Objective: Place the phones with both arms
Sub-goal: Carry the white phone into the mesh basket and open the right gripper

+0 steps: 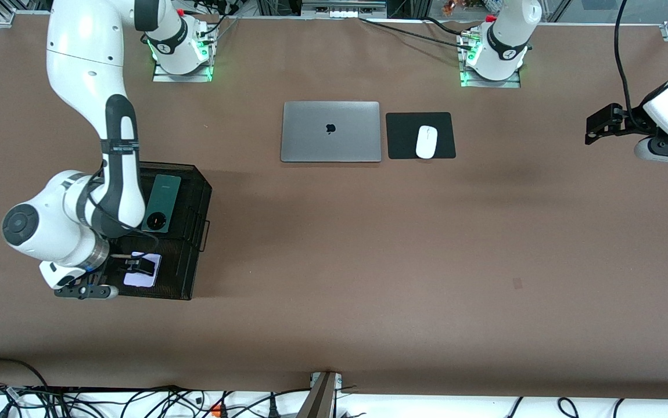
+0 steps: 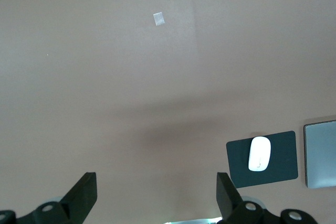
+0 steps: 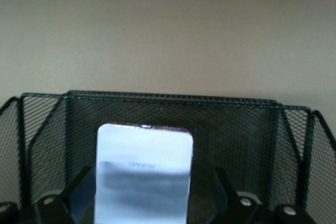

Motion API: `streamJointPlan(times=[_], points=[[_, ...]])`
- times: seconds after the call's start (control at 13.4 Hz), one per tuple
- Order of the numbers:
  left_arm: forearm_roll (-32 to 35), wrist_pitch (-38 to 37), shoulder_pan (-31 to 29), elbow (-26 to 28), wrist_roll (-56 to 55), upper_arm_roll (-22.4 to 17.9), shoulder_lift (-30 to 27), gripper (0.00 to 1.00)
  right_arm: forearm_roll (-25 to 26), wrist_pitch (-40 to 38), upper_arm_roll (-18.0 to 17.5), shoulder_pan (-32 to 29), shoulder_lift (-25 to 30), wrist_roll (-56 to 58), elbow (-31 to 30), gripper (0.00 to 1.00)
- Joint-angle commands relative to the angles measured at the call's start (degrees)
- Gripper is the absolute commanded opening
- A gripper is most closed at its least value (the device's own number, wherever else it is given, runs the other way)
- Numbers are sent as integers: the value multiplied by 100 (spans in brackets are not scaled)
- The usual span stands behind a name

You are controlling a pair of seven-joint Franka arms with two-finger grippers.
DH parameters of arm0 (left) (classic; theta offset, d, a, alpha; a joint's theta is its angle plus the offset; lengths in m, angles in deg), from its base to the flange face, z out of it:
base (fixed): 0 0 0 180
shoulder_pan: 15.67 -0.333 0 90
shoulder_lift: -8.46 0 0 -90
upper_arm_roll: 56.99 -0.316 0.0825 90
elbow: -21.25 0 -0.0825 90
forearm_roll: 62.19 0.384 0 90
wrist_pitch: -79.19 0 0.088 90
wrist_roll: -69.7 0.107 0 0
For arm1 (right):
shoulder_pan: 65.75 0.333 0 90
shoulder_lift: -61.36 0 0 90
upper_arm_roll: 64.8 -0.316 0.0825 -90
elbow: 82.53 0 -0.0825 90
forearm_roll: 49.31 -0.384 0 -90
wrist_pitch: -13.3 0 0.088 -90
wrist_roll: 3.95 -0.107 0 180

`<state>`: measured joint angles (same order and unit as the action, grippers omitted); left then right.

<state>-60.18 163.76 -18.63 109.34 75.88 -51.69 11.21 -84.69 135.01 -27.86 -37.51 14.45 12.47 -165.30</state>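
A pale lilac phone (image 1: pixel 147 277) lies flat in a black mesh tray (image 1: pixel 199 232) toward the right arm's end of the table. My right gripper (image 1: pixel 139 265) is low in the tray, open, with a finger on each side of the lilac phone (image 3: pixel 144 177) and a gap to only one edge. A dark green phone (image 1: pixel 162 203) with a round camera ring lies in the same tray, farther from the front camera. The black phone is hidden or out of view. My left gripper (image 1: pixel 592 130) is open and empty, held up over bare table at the left arm's end.
A closed grey laptop (image 1: pixel 330 132) lies mid-table near the bases, with a white mouse (image 1: pixel 426 141) on a black pad (image 1: pixel 403 136) beside it. Both show in the left wrist view, mouse (image 2: pixel 259 153) and laptop (image 2: pixel 321 154). The tray's mesh walls (image 3: pixel 173 100) surround the right gripper.
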Motion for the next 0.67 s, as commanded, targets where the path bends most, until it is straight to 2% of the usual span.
streamJointPlan(times=[0.0, 0.3, 0.45, 0.6], points=[[133, 7, 15, -90, 77, 15, 15, 100, 241, -953, 58, -222, 103, 28, 524, 98], [125, 7, 42, -99, 68, 15, 15, 100, 304, -2482, 673, -109, 296, 11, 1051, 98], [107, 24, 42, -107, 68, 15, 33, 100, 347, -3062, 831, 40, 760, -225, 1061, 98], [63, 24, 59, -125, 51, 15, 68, 100, 627, -3564, 911, 207, 1130, -524, 1061, 98]])
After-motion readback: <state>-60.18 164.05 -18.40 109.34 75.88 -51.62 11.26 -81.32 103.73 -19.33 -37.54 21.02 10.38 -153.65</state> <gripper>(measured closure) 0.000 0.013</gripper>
